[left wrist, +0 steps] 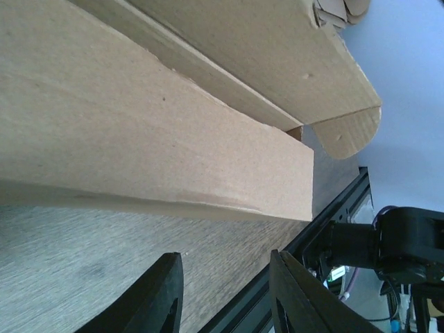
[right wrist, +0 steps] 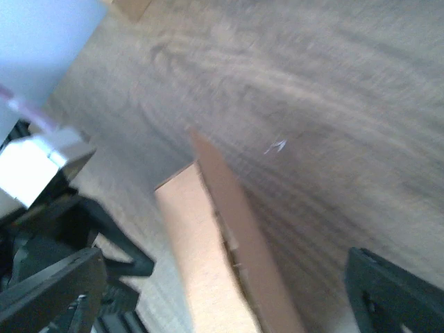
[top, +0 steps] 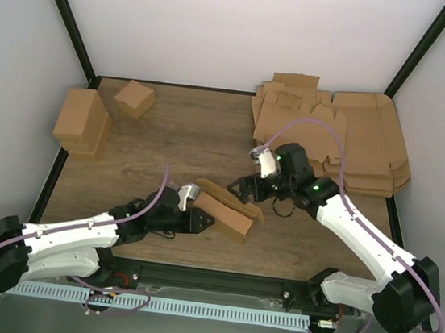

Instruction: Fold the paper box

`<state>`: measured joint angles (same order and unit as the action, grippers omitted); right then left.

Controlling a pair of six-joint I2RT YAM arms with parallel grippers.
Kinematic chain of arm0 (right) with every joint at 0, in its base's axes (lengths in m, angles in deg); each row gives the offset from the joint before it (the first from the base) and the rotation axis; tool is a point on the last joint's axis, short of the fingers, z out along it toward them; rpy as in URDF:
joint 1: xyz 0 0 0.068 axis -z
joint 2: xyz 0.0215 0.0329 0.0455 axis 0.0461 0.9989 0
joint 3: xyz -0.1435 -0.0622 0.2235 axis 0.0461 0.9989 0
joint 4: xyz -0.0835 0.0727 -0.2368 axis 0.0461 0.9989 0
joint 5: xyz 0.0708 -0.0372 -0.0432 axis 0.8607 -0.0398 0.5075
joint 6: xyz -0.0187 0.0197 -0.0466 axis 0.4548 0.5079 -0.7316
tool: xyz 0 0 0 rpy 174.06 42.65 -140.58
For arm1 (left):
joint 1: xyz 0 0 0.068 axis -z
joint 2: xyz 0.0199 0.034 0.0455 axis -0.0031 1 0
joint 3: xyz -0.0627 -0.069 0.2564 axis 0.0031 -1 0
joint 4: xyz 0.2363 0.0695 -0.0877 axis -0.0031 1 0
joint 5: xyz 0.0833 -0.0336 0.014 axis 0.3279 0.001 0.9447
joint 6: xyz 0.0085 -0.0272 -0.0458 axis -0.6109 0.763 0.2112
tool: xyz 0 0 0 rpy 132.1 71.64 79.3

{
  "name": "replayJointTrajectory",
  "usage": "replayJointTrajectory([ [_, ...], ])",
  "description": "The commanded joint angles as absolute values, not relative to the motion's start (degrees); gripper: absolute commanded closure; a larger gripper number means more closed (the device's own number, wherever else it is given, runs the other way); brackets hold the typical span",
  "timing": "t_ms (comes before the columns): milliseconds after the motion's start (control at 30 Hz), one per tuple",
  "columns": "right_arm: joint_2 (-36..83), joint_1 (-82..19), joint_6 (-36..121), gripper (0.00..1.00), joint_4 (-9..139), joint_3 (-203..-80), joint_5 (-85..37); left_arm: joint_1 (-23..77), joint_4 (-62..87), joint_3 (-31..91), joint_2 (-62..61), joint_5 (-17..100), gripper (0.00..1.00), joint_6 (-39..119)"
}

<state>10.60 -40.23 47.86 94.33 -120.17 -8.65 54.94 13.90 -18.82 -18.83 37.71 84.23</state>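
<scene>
The paper box [top: 229, 208] is a long brown cardboard tray, partly folded, lying slantwise on the wooden table near the front middle. My left gripper [top: 200, 219] is at its near left side, open and empty. In the left wrist view the box's side wall [left wrist: 159, 139] fills the upper frame, just beyond the open left gripper [left wrist: 225, 295], with bare table between the fingers. My right gripper [top: 246, 189] hovers over the box's far side, open wide. In the blurred right wrist view the box [right wrist: 208, 236] lies below, between the spread fingers [right wrist: 52, 291].
A stack of flat die-cut cardboard sheets [top: 348, 137] lies at the back right. Folded brown boxes [top: 82, 121] stand at the back left, with a small cube-like box [top: 134, 98] beside them. A black rail [top: 216, 281] runs along the table's near edge.
</scene>
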Motion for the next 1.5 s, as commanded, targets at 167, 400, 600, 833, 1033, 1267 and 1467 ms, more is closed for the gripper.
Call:
replayJointTrajectory([
  [167,17.2,-31.9,48.8,0.47,94.7,-125.8,-10.2,57.3,3.0,-23.5,-17.5,38.6,0.69,88.0],
  [400,26.0,-31.9,47.8,0.99,92.2,-124.9,-12.3,58.0,-1.5,-23.2,-13.3,37.8,0.76,88.5],
  [600,30.6,-33.8,45.4,0.99,90.7,-122.5,-8.2,58.0,-3.5,-23.2,-11.3,39.1,0.88,88.7],
  [833,33.9,-37.5,43.3,0.99,90.9,-121.7,-2.2,58.0,-5.7,-22.1,-7.6,39.9,0.96,88.3],
  [1033,33.8,-40.5,44.2,0.99,91.2,-122.0,-1.9,58.0,-6.9,-20.7,-4.5,40.2,0.96,87.9],
  [1267,33.3,-41.6,46.6,0.99,91.1,-121.3,-1.7,58.0,-7.5,-19.3,-3.0,40.1,0.96,87.6],
  [1467,31.9,-42.8,49.5,0.99,90.3,-120.5,-1.3,58.0,-8.0,-19.3,-2.3,40.4,0.96,87.7],
])
